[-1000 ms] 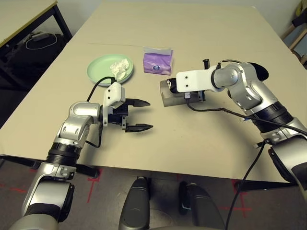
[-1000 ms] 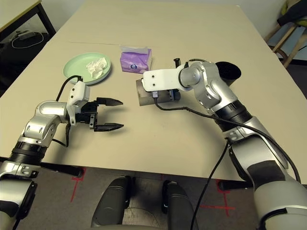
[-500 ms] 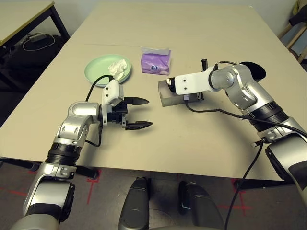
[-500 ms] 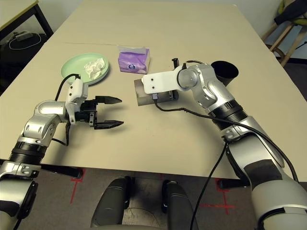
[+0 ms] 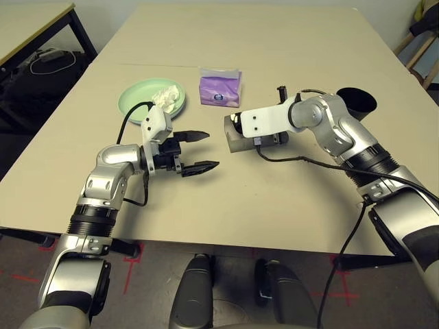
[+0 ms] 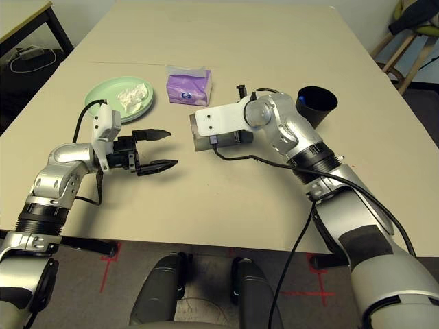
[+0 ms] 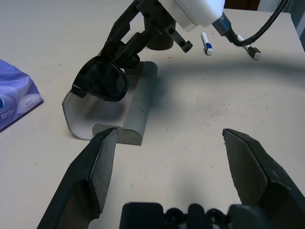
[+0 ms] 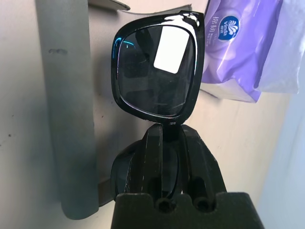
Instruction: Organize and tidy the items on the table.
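On the beige table point(image 5: 288, 41): 1 pale green round plate point(image 5: 137, 103) w/ 1 crumpled white tissue point(image 5: 168, 96), 1 purple tissue pack point(image 5: 220, 89), 1 black cup point(image 5: 357, 103), 1 grey oblong glasses case point(image 7: 112, 112). Right gripper point(image 8: 167, 131) clamped on 1 pr black sunglasses point(image 8: 159, 71) over the case; left gripper point(image 5: 197, 151) fingers apart.

I have the left gripper point(image 5: 195, 152) hovering low over the near left part of the tabletop, pointing toward the right arm, fingers point(image 7: 97, 164) spread wide with nothing between them. My right arm reaches in across the middle, its gripper point(image 8: 167, 129) angled downward, fingers pinched together on the black sunglasses point(image 8: 157, 71).
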Action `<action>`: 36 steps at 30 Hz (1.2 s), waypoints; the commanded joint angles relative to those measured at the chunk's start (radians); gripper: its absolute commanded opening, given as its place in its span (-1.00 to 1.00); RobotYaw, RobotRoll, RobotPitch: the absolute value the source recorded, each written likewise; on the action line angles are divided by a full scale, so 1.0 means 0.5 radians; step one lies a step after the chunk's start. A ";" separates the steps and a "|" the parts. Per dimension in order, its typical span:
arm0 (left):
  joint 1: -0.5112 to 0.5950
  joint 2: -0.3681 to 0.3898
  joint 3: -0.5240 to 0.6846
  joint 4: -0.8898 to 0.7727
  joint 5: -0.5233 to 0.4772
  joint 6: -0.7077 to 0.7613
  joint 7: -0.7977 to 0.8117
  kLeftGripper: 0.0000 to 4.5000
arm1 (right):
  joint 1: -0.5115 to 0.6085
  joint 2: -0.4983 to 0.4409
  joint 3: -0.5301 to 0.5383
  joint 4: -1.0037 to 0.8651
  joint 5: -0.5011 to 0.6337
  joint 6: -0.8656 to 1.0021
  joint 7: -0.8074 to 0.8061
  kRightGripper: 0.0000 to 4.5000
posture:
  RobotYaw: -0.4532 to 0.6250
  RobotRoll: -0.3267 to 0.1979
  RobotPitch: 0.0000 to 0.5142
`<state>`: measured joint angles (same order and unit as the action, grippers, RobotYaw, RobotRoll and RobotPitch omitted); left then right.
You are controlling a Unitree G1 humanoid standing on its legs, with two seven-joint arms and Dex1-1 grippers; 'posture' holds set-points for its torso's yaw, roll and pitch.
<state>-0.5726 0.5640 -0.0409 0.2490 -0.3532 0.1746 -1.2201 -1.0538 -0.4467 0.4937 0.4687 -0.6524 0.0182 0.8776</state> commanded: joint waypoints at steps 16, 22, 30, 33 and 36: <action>0.016 0.015 0.007 -0.127 -0.023 0.095 -0.001 1.00 | -0.074 0.113 0.055 0.268 -0.063 -0.017 -0.101 -0.85 | 0.31 0.25 -0.50; 0.021 0.014 0.007 -0.138 -0.024 0.098 0.003 1.00 | -0.076 0.142 0.060 0.312 -0.071 -0.009 -0.106 -0.85 | 0.32 0.25 -0.50; 0.024 0.015 0.009 -0.139 -0.021 0.093 0.006 1.00 | -0.045 0.146 0.063 0.283 -0.071 -0.005 -0.064 -0.85 | 0.32 0.25 -0.51; 0.021 0.016 0.007 -0.131 -0.017 0.087 0.004 1.00 | -0.046 0.128 0.059 0.249 -0.057 -0.006 -0.020 -0.85 | 0.30 0.25 -0.52; 0.015 0.011 0.004 -0.118 -0.012 0.078 0.004 1.00 | -0.042 0.123 0.057 0.223 -0.051 -0.004 0.015 -0.85 | 0.30 0.25 -0.52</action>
<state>-0.5724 0.5657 -0.0406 0.2021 -0.3566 0.2171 -1.2186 -1.0815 -0.3786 0.5085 0.6023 -0.6867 0.0156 0.8671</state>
